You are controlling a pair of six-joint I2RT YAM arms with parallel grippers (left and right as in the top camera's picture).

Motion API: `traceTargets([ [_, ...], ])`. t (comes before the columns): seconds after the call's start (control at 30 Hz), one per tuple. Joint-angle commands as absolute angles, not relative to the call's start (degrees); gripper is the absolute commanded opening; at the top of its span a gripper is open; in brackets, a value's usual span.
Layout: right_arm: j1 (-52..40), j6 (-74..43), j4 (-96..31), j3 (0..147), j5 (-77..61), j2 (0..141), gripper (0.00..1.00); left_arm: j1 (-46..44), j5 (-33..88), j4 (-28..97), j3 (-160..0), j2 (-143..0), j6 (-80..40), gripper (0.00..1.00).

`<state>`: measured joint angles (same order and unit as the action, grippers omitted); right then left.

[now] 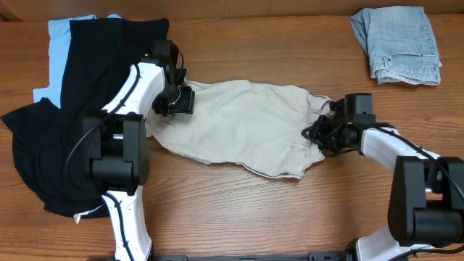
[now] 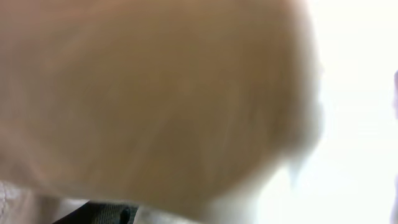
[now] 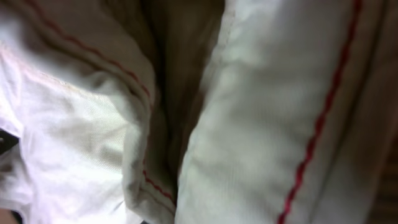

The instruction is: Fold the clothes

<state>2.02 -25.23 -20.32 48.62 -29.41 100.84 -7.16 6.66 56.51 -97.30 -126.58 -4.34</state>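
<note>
— So, where do things stand?
— Shorts (image 1: 246, 127) lie rumpled mid-frame. Left gripper (image 1: 176, 101) is at their left edge, right gripper (image 1: 324, 133) at their right.
— Clamped?
— Can't tell for either; cloth fills both wrist views.
— Step?
— Probably taking both ends to spread them flat. Next needs a sure pinch and an even pull apart.

You have a wooden worktop (image 1: 239, 210) carrying beige shorts (image 1: 239, 127) spread at its middle, a black garment (image 1: 51, 145) overlapping a light blue garment (image 1: 58, 51) at left, and faded denim (image 1: 397, 43) bunched in the far right corner.
</note>
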Motion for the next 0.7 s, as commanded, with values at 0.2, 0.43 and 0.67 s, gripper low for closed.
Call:
traceTargets([
  [0.2, 14.4, -12.9, -43.6, 63.4, -31.0, 99.6, 0.04, -7.1, 11.9, 65.7, -110.2, -126.6, -4.2, 0.64],
  [0.43, 18.3, -6.9, -57.6, 75.5, -18.3, 99.7, 0.04, -7.2, 19.6, 65.1, -111.3, -126.7, -0.4, 0.55],
  [0.67, 18.4, -6.8, -55.2, 78.9, -14.5, 99.7, 0.04, -7.5, 26.3, 60.0, -108.2, -127.2, 3.8, 0.05],
])
